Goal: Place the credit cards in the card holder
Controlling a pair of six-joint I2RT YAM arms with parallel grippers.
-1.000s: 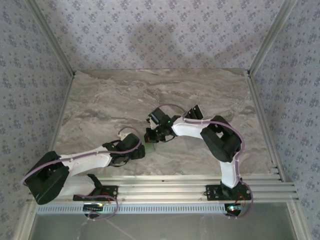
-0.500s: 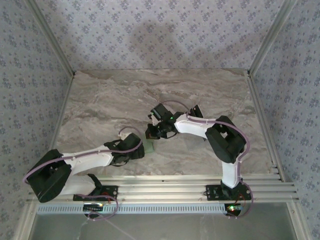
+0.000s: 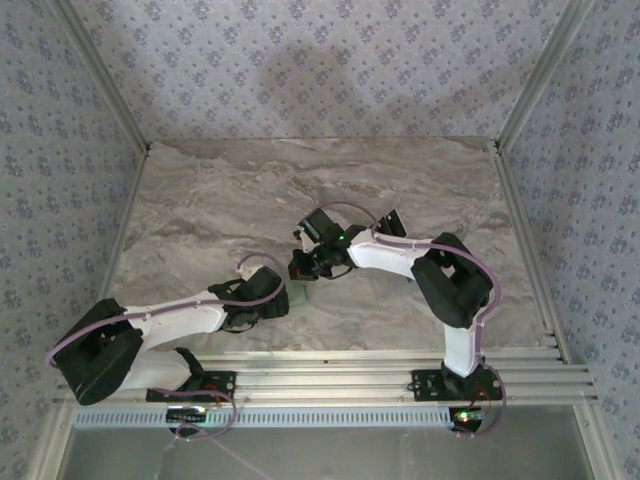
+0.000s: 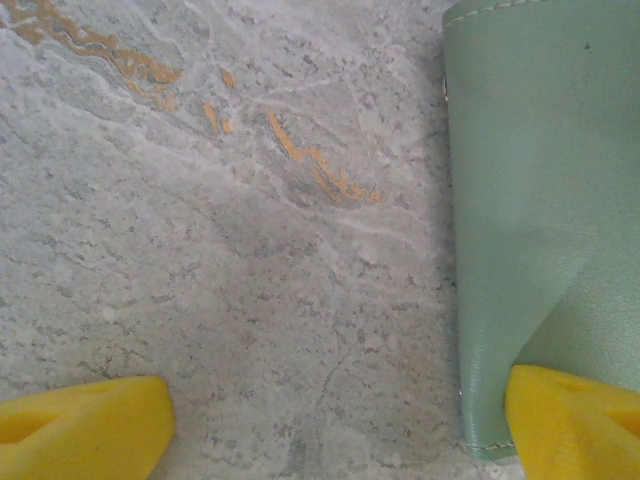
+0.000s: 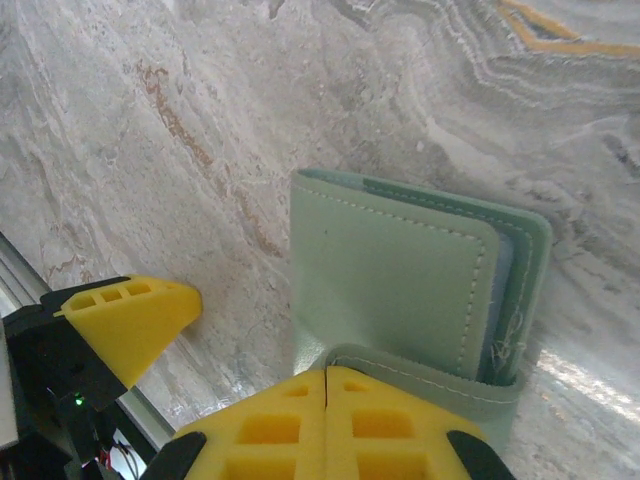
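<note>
On the grey marbled table (image 5: 150,120), the flat sage-green card holder (image 5: 400,270) is pinched by its flap in the closed right gripper (image 5: 327,400) and steadied under one finger of the wide-spread left gripper (image 4: 330,440), seemingly for loading.

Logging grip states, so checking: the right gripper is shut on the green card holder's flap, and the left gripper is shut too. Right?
No, the left gripper is open: the left wrist view shows its fingers wide apart, one at the card holder corner, one over the table. The right gripper is shut on the flap.
</note>
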